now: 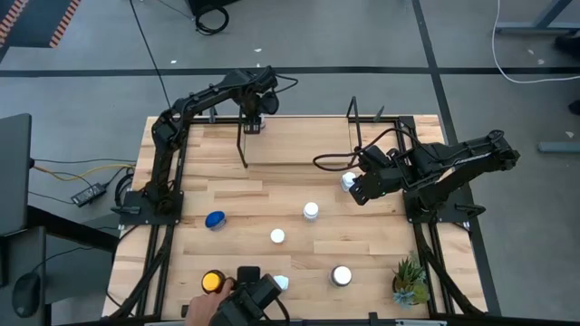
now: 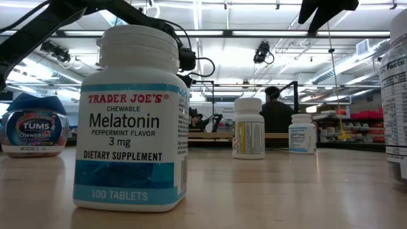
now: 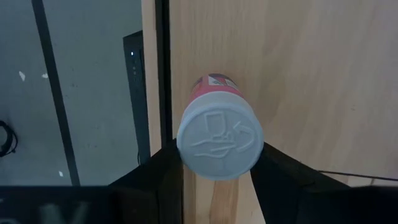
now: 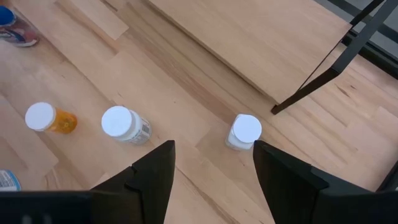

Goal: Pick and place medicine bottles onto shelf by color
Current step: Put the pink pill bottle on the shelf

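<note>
A bottle with a white cap [image 3: 219, 142] and a red label is at the left end of the shelf [image 3: 292, 68], with my left gripper [image 3: 221, 171] shut on it; in the high view that gripper [image 1: 252, 124] is at the shelf's far left. My right gripper [image 4: 214, 155] hangs open high over the table in front of the shelf [image 4: 261, 31], above a small white-capped bottle [image 4: 244, 132] that stands on its base. A blue-lidded bottle [image 1: 215, 220], two white-capped ones [image 1: 311, 211] [image 1: 277, 236] and an orange one [image 1: 212, 282] stand on the tabletop. My left gripper pinches the bottle at its white cap [image 3: 186, 155] between the two fingers, one on each side. The fingers come from above, pointing steeply down. The bottle is upright over the shelf board by its left edge; the cap hides whether its base rests on the board.
A larger white-capped bottle [image 1: 342, 275] and a small plant [image 1: 410, 281] stand near the table's front right. A Melatonin bottle [image 2: 130, 121] and a Tums bottle [image 2: 35, 127] stand by the low camera. A person's hand [image 1: 198, 312] shows at the front edge. Thin black uprights [image 4: 323, 78] frame the shelf.
</note>
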Controlling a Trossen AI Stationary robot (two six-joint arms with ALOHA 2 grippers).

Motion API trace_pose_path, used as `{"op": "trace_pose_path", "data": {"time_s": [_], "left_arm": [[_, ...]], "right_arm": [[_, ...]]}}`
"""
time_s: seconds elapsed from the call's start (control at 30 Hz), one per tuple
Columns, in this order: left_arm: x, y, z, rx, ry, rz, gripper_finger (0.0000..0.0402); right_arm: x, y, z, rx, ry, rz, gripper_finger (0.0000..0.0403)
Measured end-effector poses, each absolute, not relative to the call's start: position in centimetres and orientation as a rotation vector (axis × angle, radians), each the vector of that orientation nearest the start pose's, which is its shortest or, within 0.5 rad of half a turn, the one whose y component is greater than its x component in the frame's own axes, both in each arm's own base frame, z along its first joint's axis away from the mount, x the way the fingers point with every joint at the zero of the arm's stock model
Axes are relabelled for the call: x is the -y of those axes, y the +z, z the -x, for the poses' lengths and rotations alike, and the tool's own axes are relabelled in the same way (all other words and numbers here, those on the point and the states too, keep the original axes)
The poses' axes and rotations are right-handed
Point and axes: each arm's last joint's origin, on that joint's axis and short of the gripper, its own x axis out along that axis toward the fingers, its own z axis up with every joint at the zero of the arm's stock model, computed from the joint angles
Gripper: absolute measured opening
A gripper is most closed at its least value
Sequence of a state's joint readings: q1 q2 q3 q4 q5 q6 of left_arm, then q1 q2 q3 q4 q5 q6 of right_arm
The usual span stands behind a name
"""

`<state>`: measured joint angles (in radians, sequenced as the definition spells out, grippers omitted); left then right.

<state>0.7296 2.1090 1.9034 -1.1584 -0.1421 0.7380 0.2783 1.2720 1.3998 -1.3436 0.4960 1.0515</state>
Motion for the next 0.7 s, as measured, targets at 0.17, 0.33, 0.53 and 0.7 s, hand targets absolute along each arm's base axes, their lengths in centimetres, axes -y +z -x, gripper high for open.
{"op": "trace_pose_path", "data": {"time_s": [0.17,0.33,0.53,0.7], "left_arm": [[-28.80,24.46,-31.56,-1.505,0.197,-0.185,0.0200],[-28.81,24.46,-31.58,-1.503,0.198,-0.186,0.0219],[-28.81,24.46,-31.58,-1.503,0.200,-0.184,0.0222],[-28.80,24.79,-31.63,-1.492,0.238,-0.151,0.0229]], "right_arm": [[-4.45,35.91,-20.59,-0.881,-0.731,-0.476,0.0224],[-4.45,35.91,-20.58,-0.881,-0.731,-0.476,0.0224],[-4.45,35.91,-20.58,-0.881,-0.731,-0.476,0.0224],[-4.45,35.91,-20.58,-0.881,-0.731,-0.476,0.0224]]}}
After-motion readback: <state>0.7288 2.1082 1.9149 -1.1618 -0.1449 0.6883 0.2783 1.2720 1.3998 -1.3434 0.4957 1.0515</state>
